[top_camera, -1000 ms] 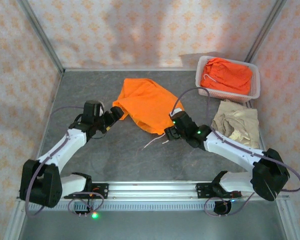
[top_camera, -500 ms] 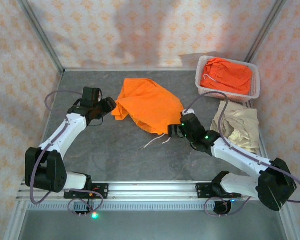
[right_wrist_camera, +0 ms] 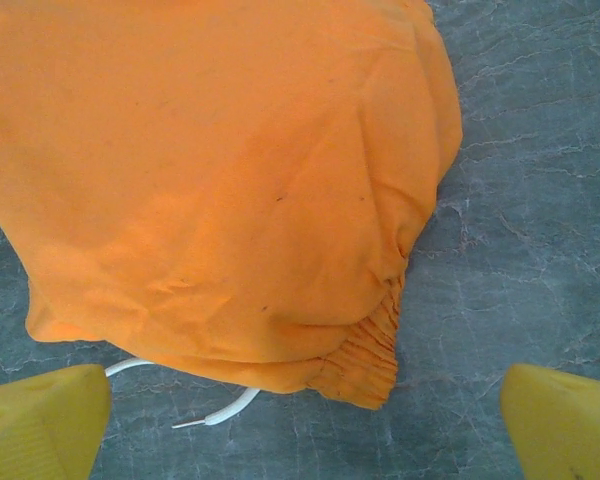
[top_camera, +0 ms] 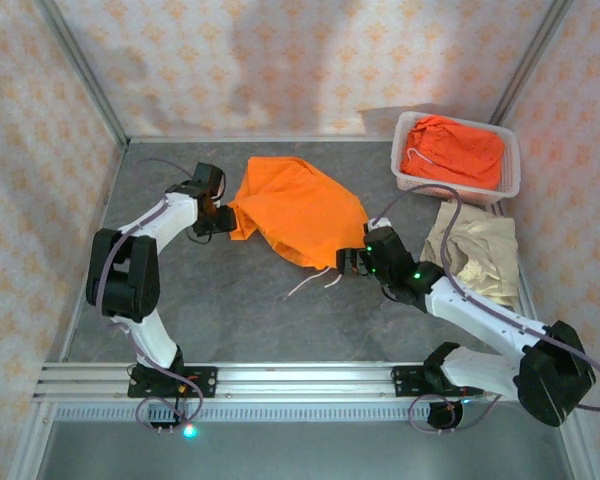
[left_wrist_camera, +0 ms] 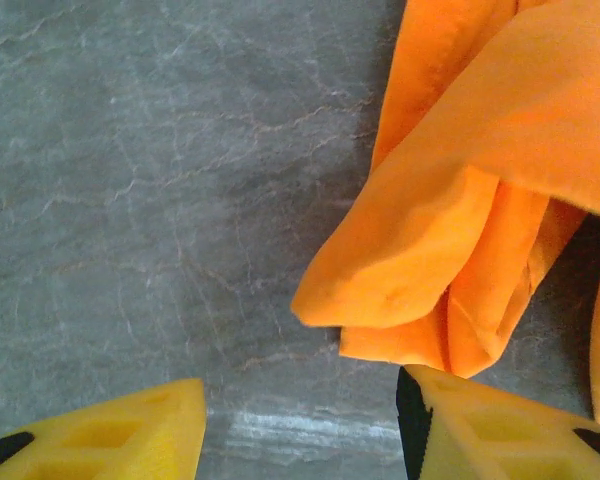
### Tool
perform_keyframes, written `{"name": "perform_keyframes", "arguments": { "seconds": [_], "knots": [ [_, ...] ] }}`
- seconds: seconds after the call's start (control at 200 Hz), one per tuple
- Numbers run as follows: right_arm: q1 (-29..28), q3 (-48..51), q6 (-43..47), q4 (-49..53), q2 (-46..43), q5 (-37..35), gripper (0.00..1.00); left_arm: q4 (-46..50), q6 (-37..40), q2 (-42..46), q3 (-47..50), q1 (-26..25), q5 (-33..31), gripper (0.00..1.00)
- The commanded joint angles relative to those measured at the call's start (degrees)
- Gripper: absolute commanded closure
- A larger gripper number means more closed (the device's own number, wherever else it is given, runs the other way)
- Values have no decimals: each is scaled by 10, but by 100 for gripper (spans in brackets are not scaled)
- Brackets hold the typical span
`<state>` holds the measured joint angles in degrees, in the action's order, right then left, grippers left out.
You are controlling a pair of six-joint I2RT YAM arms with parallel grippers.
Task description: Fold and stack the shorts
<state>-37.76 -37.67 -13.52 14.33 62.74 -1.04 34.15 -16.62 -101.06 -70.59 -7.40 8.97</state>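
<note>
A bright orange pair of shorts (top_camera: pixel 298 208) lies crumpled in the middle of the grey table, its white drawstring (top_camera: pixel 310 282) trailing toward the front. My left gripper (top_camera: pixel 223 219) stands open at the cloth's left corner (left_wrist_camera: pixel 420 270), with bare table between its yellow fingers (left_wrist_camera: pixel 110 435). At the right lower corner my right gripper (top_camera: pixel 351 261) is open just short of the gathered waistband (right_wrist_camera: pixel 365 360). A beige pair (top_camera: pixel 475 250) lies folded at the right. More orange shorts (top_camera: pixel 455 150) fill the basket.
The white mesh basket (top_camera: pixel 511 180) stands at the back right corner, next to the beige pair. Patterned walls close the table on three sides. Bare grey tabletop (top_camera: pixel 250 310) lies in front of the orange shorts.
My left arm has swung back and to the right, its gripper staying near the cloth's left corner. My right gripper shifted slightly right. The shorts have not moved.
</note>
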Motion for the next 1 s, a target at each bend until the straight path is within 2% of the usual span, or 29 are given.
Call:
{"name": "perform_keyframes", "arguments": {
  "seconds": [0.0,0.27,0.315,0.5,0.605,0.671,0.881,0.996],
  "knots": [
    [3,11,-3,16,-20,-5,0,10,43,-18,-34,3,10,46],
    [4,12,0,31,-32,-11,0,0,58,-93,-65,16,77,47],
    [4,12,0,33,-34,-12,0,0,59,-106,-70,17,85,50],
    [4,15,-2,37,-39,-15,1,-2,57,-122,-85,18,108,76],
    [4,17,-4,35,-38,-17,1,0,56,-113,-84,19,102,93],
    [4,17,-5,33,-38,-15,2,6,56,-99,-84,19,93,100],
    [0,18,12,34,-17,-2,10,-1,44,7,-58,18,83,100],
    [-29,16,29,42,12,-36,11,0,39,64,-44,18,87,100]
  ]
}}
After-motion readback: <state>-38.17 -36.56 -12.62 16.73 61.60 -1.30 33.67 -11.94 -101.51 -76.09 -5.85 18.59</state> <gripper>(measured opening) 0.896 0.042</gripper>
